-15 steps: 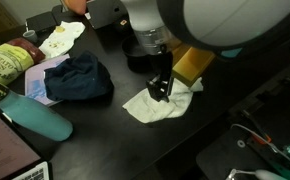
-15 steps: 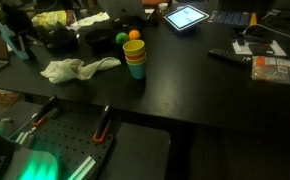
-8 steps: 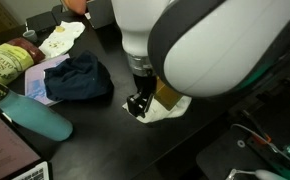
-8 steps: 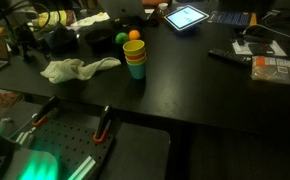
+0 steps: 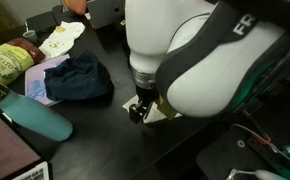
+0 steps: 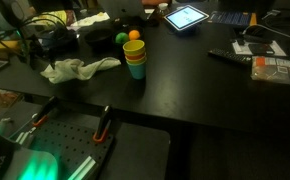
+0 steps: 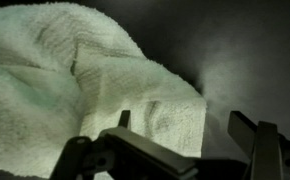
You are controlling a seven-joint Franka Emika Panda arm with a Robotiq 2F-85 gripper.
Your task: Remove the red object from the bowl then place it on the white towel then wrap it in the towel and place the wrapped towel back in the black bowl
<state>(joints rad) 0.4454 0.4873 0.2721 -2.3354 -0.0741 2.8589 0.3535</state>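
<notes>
The white towel [image 7: 75, 80] lies crumpled on the dark table; it also shows in both exterior views [image 5: 167, 113] [image 6: 75, 68]. My gripper [image 7: 185, 125] is open, low over the towel's corner, with the towel's edge between the fingers. In an exterior view the gripper [image 5: 139, 109] stands at the towel's near-left edge, and the arm hides most of the towel. The red object is not visible; the arm blocks the area behind the towel in one exterior view, but the black bowl shows there in the other.
A dark blue cloth [image 5: 80, 78], a teal bottle [image 5: 35, 115] and a white crumpled cloth [image 5: 60, 38] lie beside the towel. A stack of cups [image 6: 135, 58] with an orange ball [image 6: 135, 35] and a green ball [image 6: 122, 39] stands near the towel. A tablet [image 6: 185, 16] lies further back.
The arm has moved across the towel toward its near-left edge and lower, and now covers more of the towel. The towel has not visibly moved.
</notes>
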